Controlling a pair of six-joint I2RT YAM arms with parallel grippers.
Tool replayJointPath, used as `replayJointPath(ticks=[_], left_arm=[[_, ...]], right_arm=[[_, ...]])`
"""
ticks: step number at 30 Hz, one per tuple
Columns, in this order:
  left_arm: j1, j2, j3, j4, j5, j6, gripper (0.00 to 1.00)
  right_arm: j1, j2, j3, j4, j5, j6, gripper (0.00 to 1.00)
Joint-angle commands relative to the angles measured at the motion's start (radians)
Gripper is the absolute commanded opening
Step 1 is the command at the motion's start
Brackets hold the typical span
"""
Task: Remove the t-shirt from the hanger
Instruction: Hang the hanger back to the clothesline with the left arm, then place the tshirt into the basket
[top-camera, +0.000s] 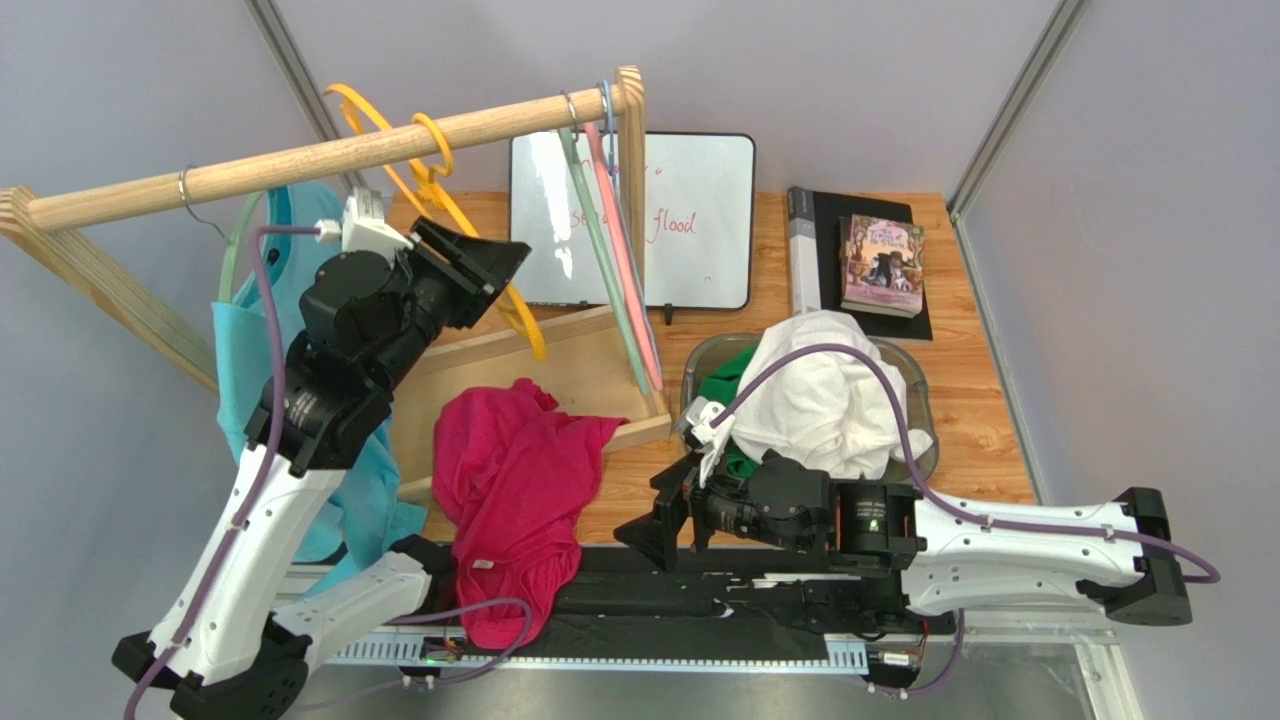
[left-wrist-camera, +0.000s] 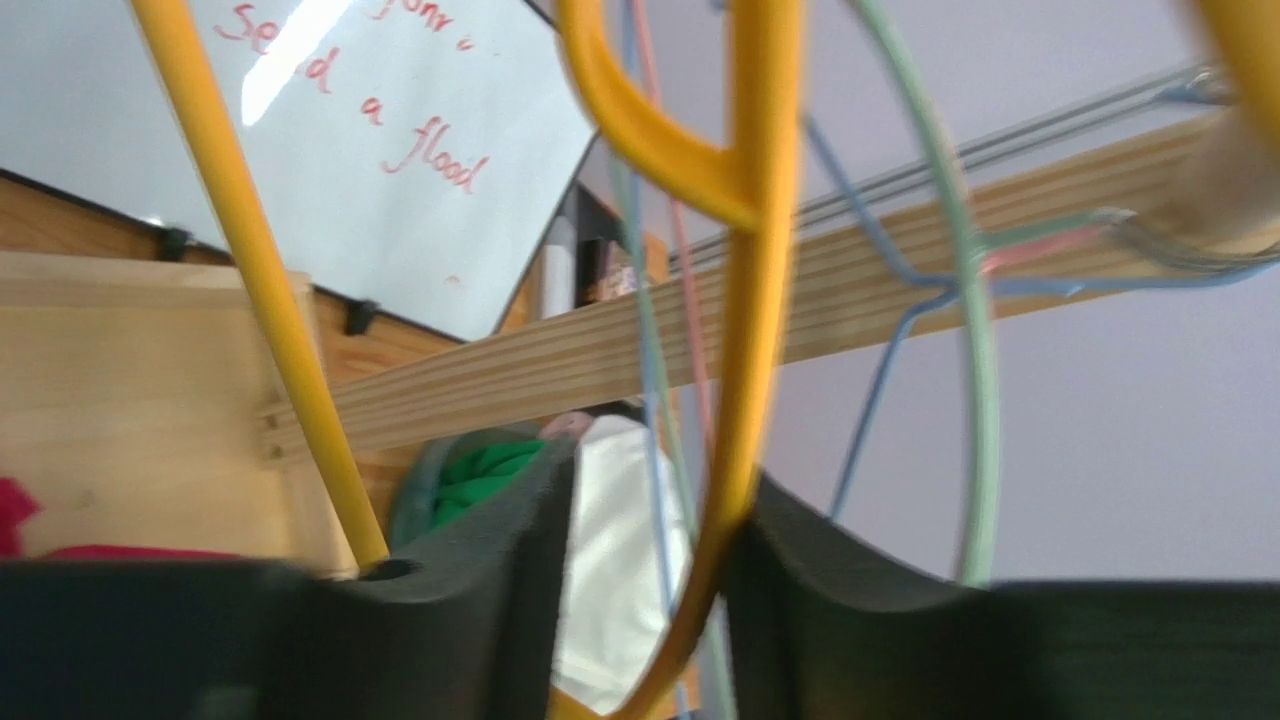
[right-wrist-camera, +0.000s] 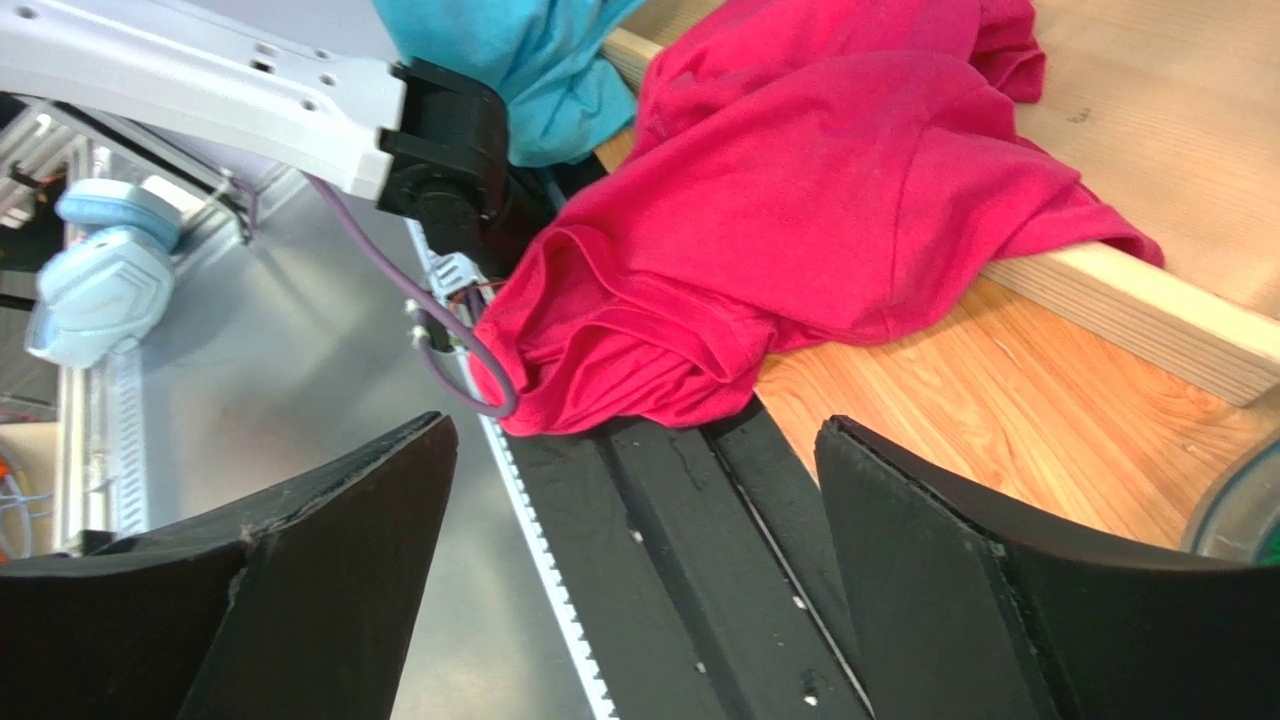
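magenta at lower centre-left: found the t-shirt (top-camera: 519, 480) already off, slumped on the worktop (top-camera: 977, 405). found the yellow hanger (top-camera: 525, 323) bare at upper left, loose inside the narrowly parted left pincer (top-camera: 504, 258). found the right pincer (right-wrist-camera: 634, 428) wide, empty. judged little left.

On my feed the whiteboard (top-camera: 699, 195) sits at the back of the desk (top-camera: 984, 405), with red handwriting on it. Just to its right, a book (top-camera: 881, 266) lies on a black binder (top-camera: 842, 203). Nearer me is a clear bin (top-camera: 926, 420) heaped with white cloth (top-camera: 819, 398), and some green cloth (top-camera: 732, 375) shows at its left. A wooden rail (top-camera: 301, 162) crosses the upper left.
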Motion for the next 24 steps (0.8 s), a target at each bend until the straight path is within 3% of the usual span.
replayJointPath(ticks=[1, 3, 7, 13, 20, 24], left_arm=[[0.007, -0.107, -0.105, 0.000, 0.064, 0.057, 0.66], [0.007, -0.176, -0.131, 0.008, 0.087, 0.091, 0.75], [0.007, -0.274, -0.182, -0.029, 0.201, 0.196, 0.77], [0.007, -0.457, -0.300, -0.139, 0.312, 0.250, 0.77], [0.007, -0.571, -0.237, -0.366, 0.247, 0.325, 0.76], [0.007, -0.621, -0.210, -0.405, 0.184, 0.350, 0.76]], right_arm=[[0.007, -0.026, -0.079, 0.113, 0.047, -0.041, 1.00], [0.006, -0.019, -0.114, 0.205, 0.063, -0.061, 1.00], [0.006, 0.070, -0.185, 0.385, 0.075, -0.085, 1.00], [0.007, 0.438, -0.064, 0.529, 0.069, -0.096, 1.00], [0.036, 0.829, 0.089, 0.666, 0.023, -0.070, 1.00], [0.093, 0.960, 0.224, 0.573, 0.072, -0.128, 1.00]])
